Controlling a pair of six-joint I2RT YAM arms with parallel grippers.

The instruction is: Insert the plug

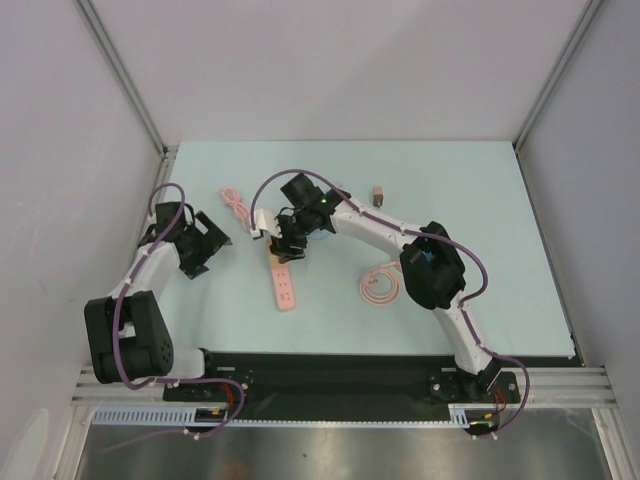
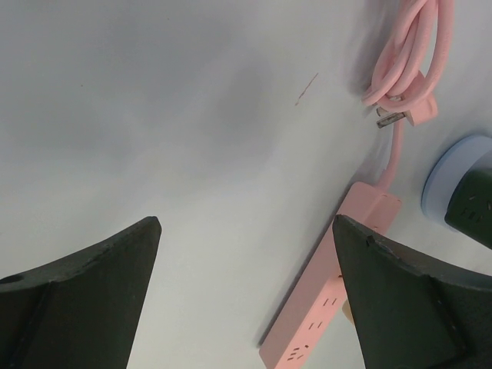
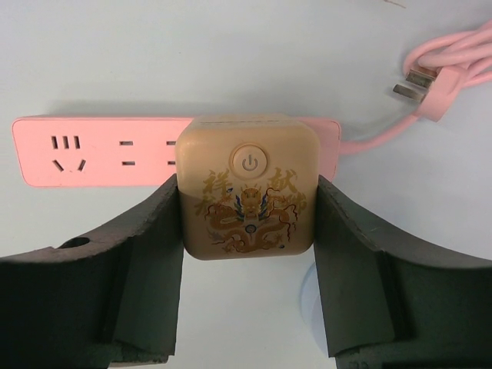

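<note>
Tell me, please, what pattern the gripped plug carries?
The plug is tan with a golden dragon motif, clearest in the right wrist view.

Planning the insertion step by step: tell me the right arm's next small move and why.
Probably press the right gripper gently toward the pink power strip. Its fingers clamp the tan adapter on both sides, and the adapter sits over the strip's cord end, squared to it. Whether the pins are seated is hidden, so a short straight push should settle it.
</note>
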